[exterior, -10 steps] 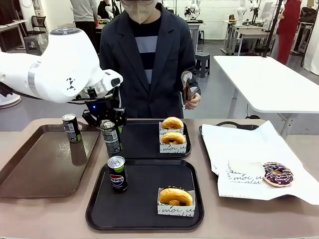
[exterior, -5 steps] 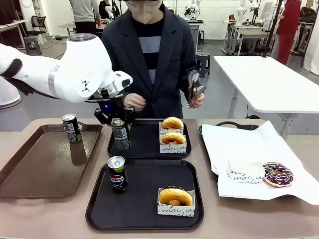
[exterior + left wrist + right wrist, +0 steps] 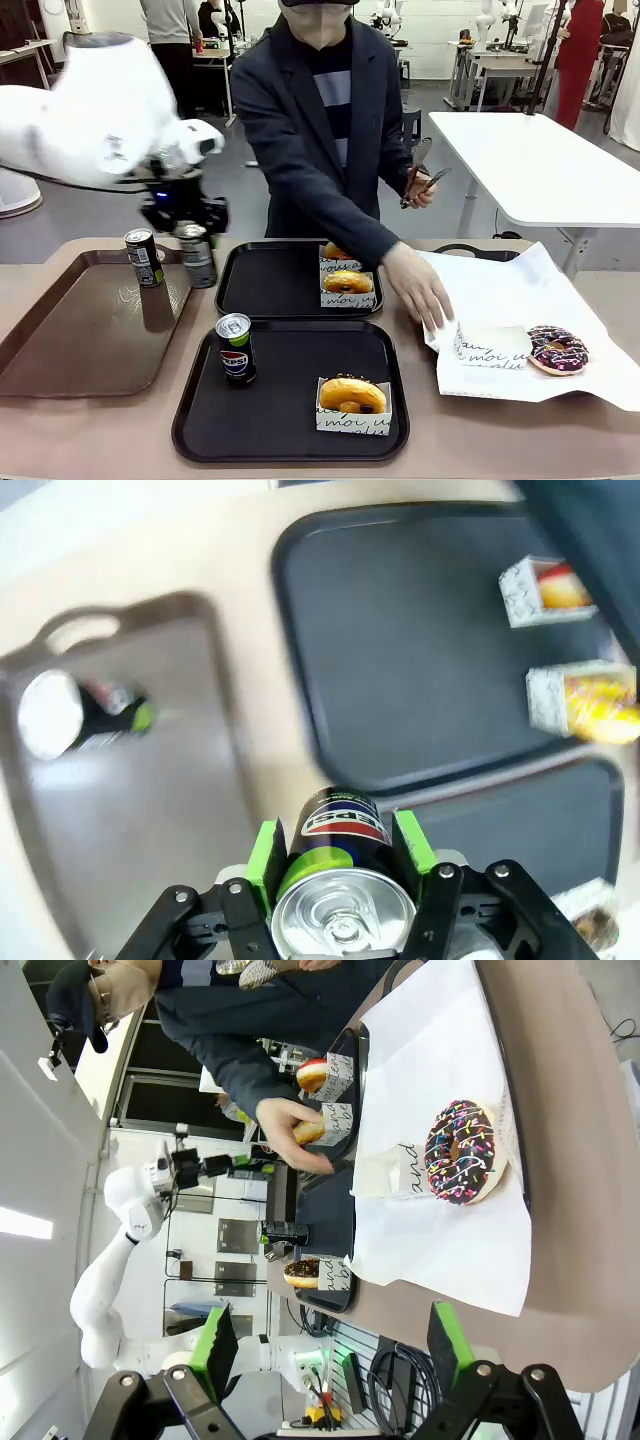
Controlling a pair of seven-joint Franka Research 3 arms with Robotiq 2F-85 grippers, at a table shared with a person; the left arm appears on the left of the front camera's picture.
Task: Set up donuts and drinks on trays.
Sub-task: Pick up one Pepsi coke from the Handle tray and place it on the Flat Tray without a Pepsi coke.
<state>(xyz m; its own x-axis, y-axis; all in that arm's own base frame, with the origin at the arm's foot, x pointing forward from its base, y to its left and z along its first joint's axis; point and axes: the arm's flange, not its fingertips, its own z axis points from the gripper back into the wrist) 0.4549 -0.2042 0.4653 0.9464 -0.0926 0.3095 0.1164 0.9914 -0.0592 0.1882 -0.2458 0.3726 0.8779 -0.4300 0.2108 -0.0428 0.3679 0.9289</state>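
My left gripper is shut on a dark drink can, held just above the gap between the brown tray and the far black tray. The left wrist view shows that can upright between the green pads, its Pepsi logo in view. A Pepsi can and a sleeved donut sit on the near black tray. Two sleeved donuts stand on the far tray. Another can stands on the brown tray. My right gripper is open, off the table's right end.
A paper-lined tray at the right holds a chocolate sprinkled donut and an empty sleeve. The person's hand reaches down onto that paper; the other hand holds tongs.
My left gripper carried the can leftward, from over the far black tray to the brown tray's edge. The person leaned in and reached a hand to the white paper.
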